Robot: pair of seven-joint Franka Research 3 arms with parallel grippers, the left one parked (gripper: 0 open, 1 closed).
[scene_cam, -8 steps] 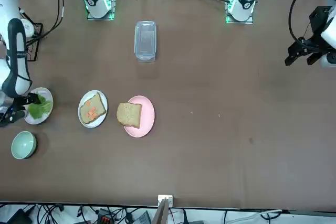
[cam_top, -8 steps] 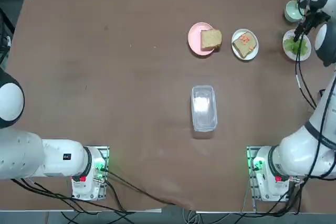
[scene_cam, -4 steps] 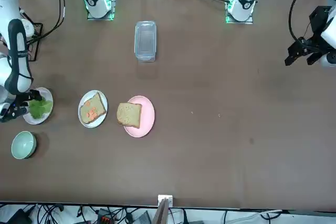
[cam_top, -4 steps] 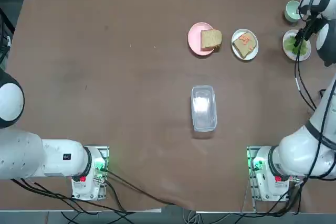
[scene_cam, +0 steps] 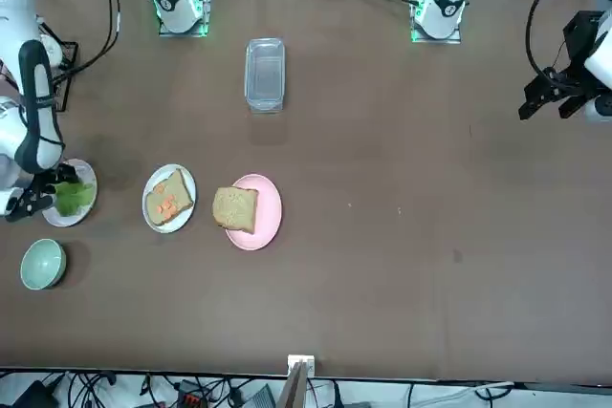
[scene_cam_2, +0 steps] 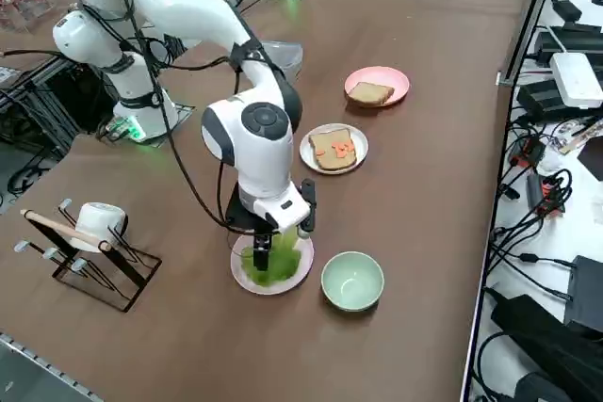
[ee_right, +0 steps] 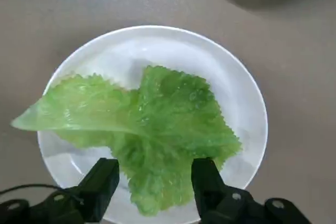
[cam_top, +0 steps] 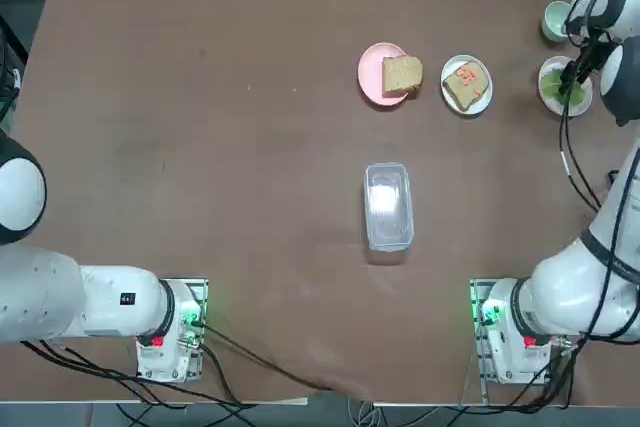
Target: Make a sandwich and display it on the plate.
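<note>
Right gripper (ee_right: 155, 182) lowered onto the lettuce (ee_right: 152, 129) since a second ago, fingers straddling the leaf edge, narrowing but not yet clamped; filling pickup judged imminent. Sauced bread slice (cam_top: 465, 84) waiting on white plate (cam_top: 484, 101); plain slice (cam_top: 402, 74) on pink plate (cam_top: 370, 75)

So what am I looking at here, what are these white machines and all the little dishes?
Two white robot arms sit at a brown table, filmed from overhead, across the table, one side, and the working arm's wrist. On the table: a pink plate carrying a bread slice, a white plate with a sauced slice, a clear container, a green bowl and a plate of lettuce. The right gripper hangs over the lettuce, jaws open astride one edge of the leaf, holding nothing.
</note>
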